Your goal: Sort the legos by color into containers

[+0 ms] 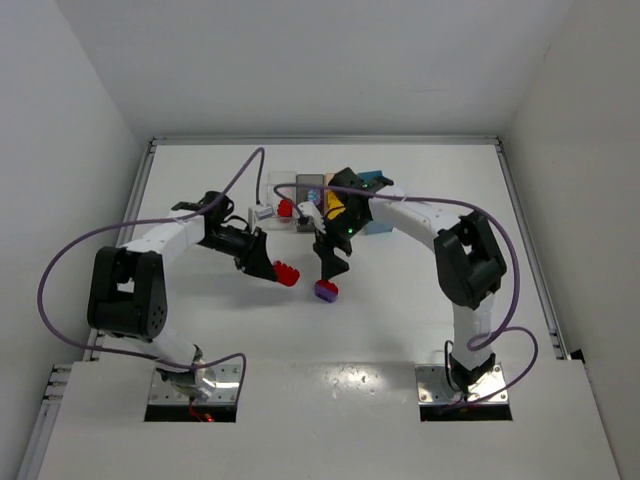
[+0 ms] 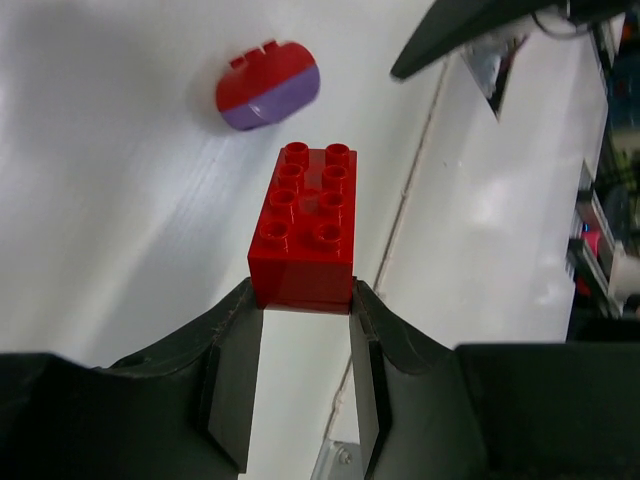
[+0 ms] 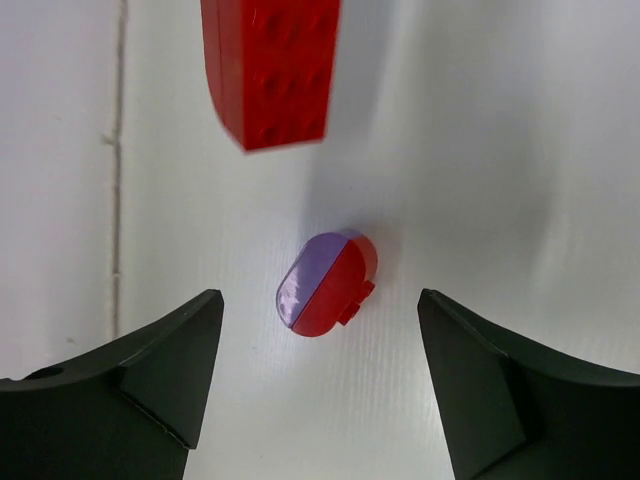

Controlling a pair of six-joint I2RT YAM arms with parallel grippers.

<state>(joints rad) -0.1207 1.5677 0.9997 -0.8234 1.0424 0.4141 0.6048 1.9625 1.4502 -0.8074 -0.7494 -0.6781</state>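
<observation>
Snugly between left fingers (image 2: 235, 390) (red brick (image 2: 303, 225))

Brick: red rectangular plastic brick (image 2: 303, 225) sits between the fingers of the left pincer (image 2: 303, 297), left of centre of the white worktop (image 1: 400, 330).
Rounded piece: red-and-purple rounded plastic piece (image 3: 326, 285) lies on the worktop just right of the brick, under the gap of the right pincer (image 3: 320, 315), touching neither finger.
Bins: row of four small plastic bins (image 1: 310, 188) stands behind both pincers, at the far middle.
</observation>
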